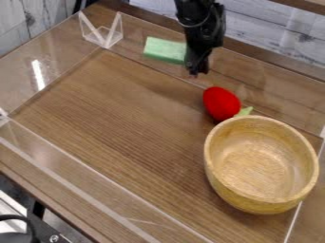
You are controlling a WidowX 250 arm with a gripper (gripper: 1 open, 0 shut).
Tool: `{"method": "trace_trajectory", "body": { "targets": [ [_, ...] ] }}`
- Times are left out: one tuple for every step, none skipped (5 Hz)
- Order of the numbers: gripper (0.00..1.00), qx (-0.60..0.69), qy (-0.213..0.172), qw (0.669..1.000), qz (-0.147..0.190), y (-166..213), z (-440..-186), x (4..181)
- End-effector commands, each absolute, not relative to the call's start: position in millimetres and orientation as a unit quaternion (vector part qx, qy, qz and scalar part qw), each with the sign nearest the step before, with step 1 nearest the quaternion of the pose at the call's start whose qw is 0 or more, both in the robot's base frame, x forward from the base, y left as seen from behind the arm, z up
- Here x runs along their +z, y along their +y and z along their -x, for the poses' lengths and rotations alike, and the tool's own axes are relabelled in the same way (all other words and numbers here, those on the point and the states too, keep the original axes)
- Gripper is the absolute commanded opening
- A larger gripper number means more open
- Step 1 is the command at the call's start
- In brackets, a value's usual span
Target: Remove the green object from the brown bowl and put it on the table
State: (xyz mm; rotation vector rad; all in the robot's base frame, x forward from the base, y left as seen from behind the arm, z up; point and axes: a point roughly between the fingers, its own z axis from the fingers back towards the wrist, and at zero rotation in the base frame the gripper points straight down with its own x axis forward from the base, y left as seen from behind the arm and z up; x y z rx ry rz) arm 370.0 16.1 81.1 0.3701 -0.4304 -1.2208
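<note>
The green object (162, 49), a flat green block, hangs at the back of the table (114, 123) beside the dark gripper (195, 65). The jaws look shut on its right end, and it seems to be off the surface. The fingers point steeply down. The brown bowl (260, 195) stands at the front right, well apart from the gripper, with nothing inside it.
A red strawberry toy (222, 102) lies between the gripper and the bowl, just behind the bowl's rim. Low clear acrylic walls (38, 71) run round the table, with a clear corner bracket (99, 33) at the back left.
</note>
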Motion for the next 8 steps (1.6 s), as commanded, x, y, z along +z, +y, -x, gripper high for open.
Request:
{"method": "trace_trajectory", "body": {
  "targets": [
    [0.0, -0.559, -0.216, 0.779, -0.186, 14, -374, 87.6],
    [0.0, -0.552, -0.216, 0.783, -0.189, 11, -373, 81.1],
    [0.0, -0.532, -0.216, 0.794, -0.199, 15, -373, 79.1],
    [0.0, -0.526, -0.219, 0.796, -0.206, 27, -373, 74.7],
    [0.0, -0.519, -0.225, 0.797, -0.213, 40, -373, 73.2],
    [0.0, -0.495, -0.222, 0.81, -0.222, 32, -373, 78.1],
    [0.0, -0.471, -0.22, 0.823, -0.231, 21, -374, 82.8],
    [0.0, -0.441, -0.217, 0.837, -0.241, 14, -376, 89.5]
  ]
}}
